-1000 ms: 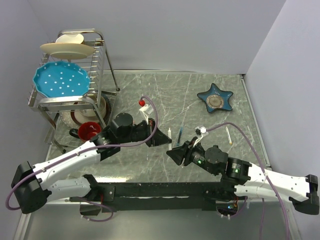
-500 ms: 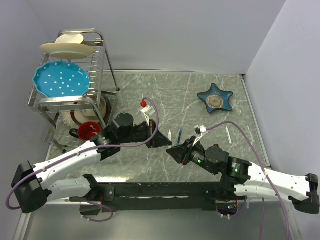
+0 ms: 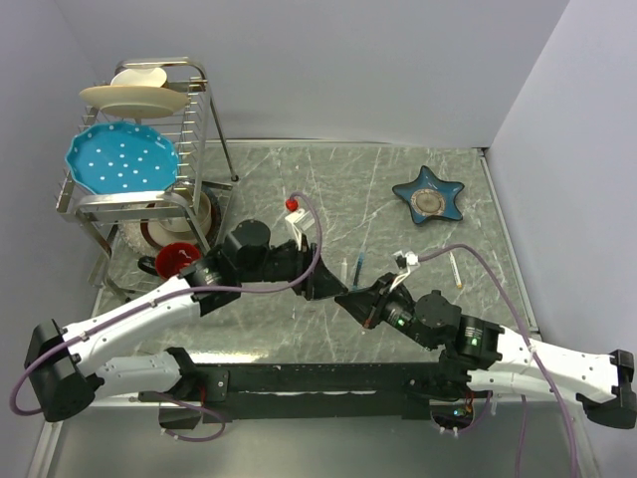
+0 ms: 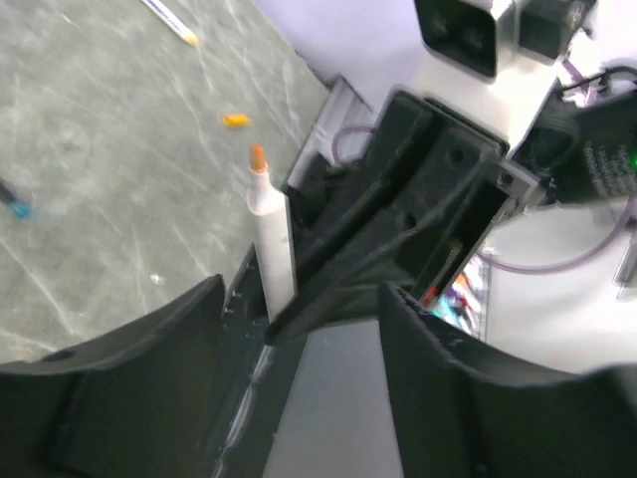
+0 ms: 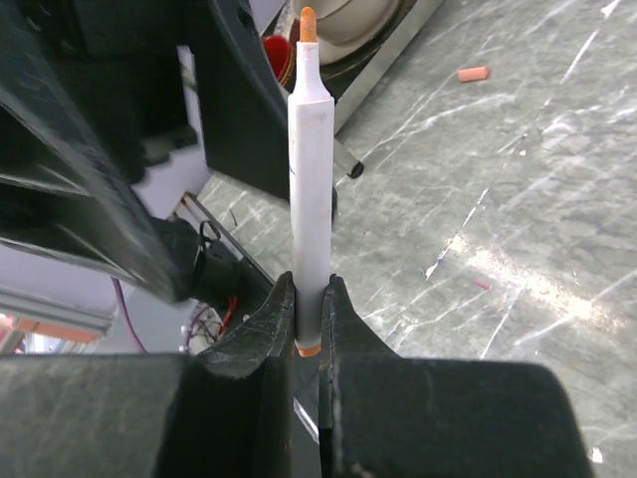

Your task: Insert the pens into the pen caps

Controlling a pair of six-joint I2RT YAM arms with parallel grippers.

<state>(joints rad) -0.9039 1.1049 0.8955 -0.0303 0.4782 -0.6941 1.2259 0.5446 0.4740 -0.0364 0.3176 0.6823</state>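
Just beside pen [image 5: 310, 199], left hand [image 3: 328, 284]

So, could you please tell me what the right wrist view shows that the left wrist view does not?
Only the right wrist view shows the red cup and the spot near its lower end where the right hand pinches the white pen. Only the left wrist view shows a blue pen at the left edge and another pen farther off. Both show the white pen's orange tip and an orange cap lying on the table.
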